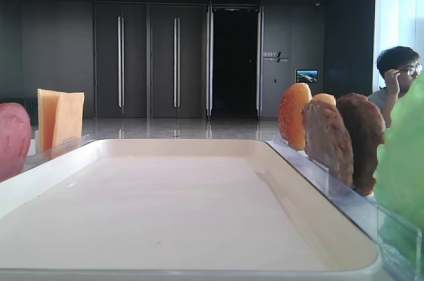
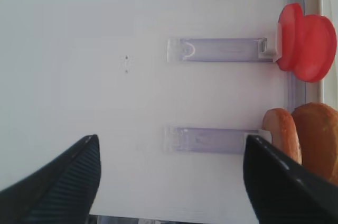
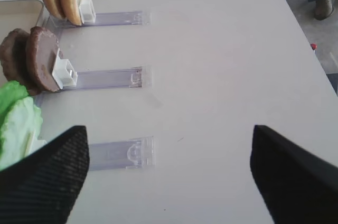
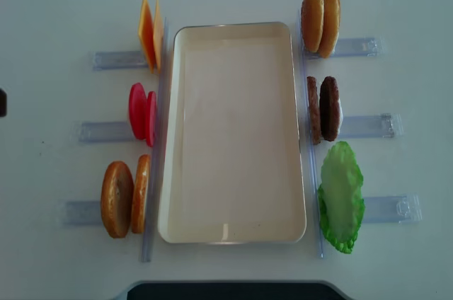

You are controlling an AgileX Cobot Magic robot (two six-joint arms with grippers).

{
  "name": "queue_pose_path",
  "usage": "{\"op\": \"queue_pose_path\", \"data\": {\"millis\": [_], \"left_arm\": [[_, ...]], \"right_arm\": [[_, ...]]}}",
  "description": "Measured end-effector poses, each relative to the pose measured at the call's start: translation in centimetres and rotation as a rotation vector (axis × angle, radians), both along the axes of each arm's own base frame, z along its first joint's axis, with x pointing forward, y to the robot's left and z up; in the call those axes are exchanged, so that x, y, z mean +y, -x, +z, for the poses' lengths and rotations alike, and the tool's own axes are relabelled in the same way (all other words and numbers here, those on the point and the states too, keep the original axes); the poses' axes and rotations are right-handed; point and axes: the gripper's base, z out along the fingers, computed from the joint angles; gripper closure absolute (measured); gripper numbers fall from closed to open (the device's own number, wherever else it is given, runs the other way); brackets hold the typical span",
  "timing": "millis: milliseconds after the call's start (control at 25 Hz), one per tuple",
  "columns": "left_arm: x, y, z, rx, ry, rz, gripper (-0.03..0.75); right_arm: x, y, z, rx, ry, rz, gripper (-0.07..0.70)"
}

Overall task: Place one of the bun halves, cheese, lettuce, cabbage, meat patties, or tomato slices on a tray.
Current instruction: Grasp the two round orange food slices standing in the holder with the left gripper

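The cream tray (image 4: 233, 130) lies bare in the middle of the white table. On its left stand the cheese (image 4: 148, 35), the tomato slices (image 4: 139, 111) and two bun halves (image 4: 117, 199). On its right stand two more bun halves (image 4: 320, 20), the meat patties (image 4: 329, 107) and green leaves (image 4: 342, 197); I cannot tell lettuce from cabbage. My left gripper (image 2: 171, 150) hangs open over bare table, left of the buns (image 2: 317, 134) and tomato (image 2: 306, 42). My right gripper (image 3: 168, 145) is open over bare table, right of the leaves (image 3: 18, 123) and patties (image 3: 39, 57). Neither holds anything.
Each food pair stands upright in a clear plastic rack (image 4: 364, 127) that sticks out sideways from the tray. A seated person (image 1: 397, 75) is behind the table at the right, with a shoe (image 3: 322, 7) showing past the table edge. The dark robot base (image 4: 233, 291) sits at the near edge.
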Motion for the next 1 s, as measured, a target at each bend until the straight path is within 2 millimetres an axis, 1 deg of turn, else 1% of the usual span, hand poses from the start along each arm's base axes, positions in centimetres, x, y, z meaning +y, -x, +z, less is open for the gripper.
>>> {"op": "queue_pose_path", "data": {"millis": [160, 240, 1000], "left_arm": [[-0.1, -2.0, -1.3, 0.076, 0.02, 0.01, 0.073], [-0.2, -2.5, -1.6, 0.094, 0.042, 0.02, 0.073], [-1.1, -2.5, -1.7, 0.086, 0.18, 0.079, 0.073]], "right_arm": [[0.0, 0.0, 0.0, 0.0, 0.0, 0.0, 0.042], [0.0, 0.0, 0.0, 0.0, 0.0, 0.0, 0.042], [0.0, 0.0, 0.0, 0.0, 0.0, 0.0, 0.042]]}}
